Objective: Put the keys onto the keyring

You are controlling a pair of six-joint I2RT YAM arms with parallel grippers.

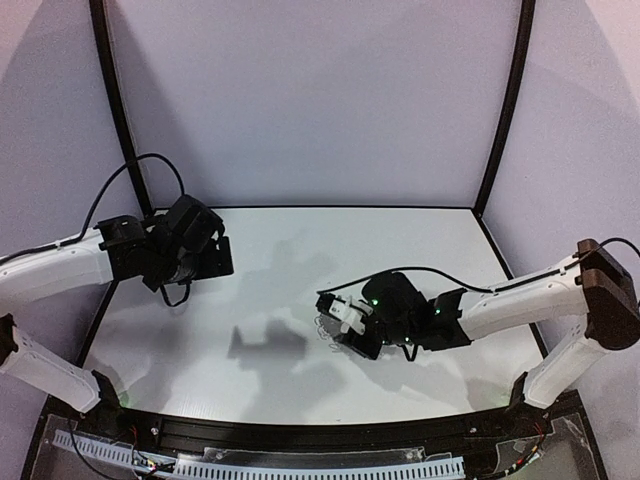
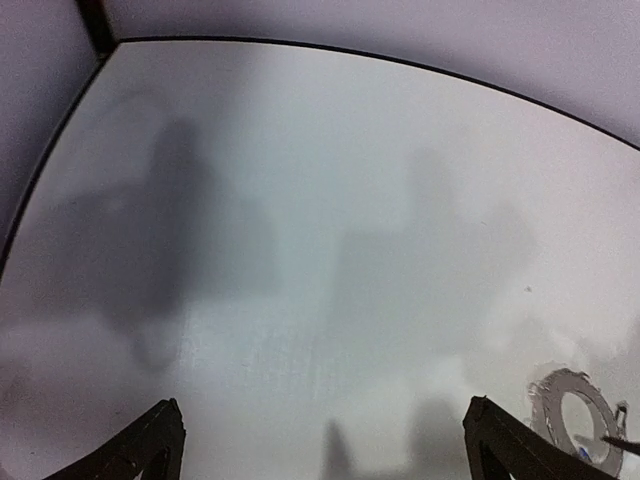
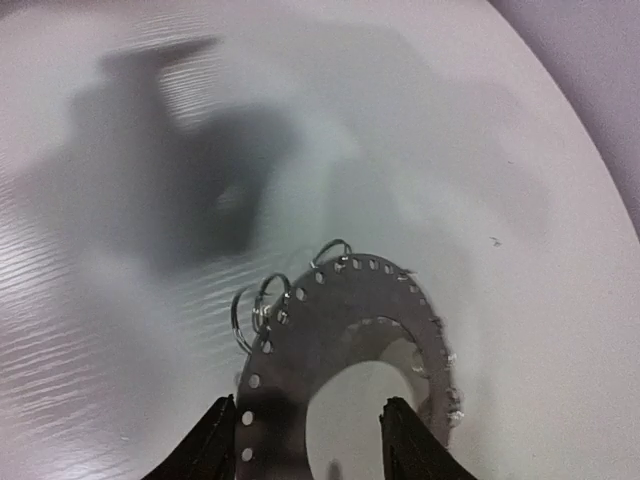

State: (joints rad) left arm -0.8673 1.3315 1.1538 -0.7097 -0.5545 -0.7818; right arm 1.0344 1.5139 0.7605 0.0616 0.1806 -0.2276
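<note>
The right gripper (image 3: 307,405), jaws partly spread astride the keyring (image 3: 340,320), should steady it; the left gripper (image 2: 324,403) jaws gape empty.

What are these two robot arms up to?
Two robot arms are working over a white table. The right gripper is down low at a large flat dark-grey metal ring fringed with small wire loops, which appears to lie on the table. Its jaws stand partly apart on either side of the ring's near edge, not clamped on it. The left gripper hangs raised off to the left, wide open and empty. I cannot make out the keys in these views.
</note>
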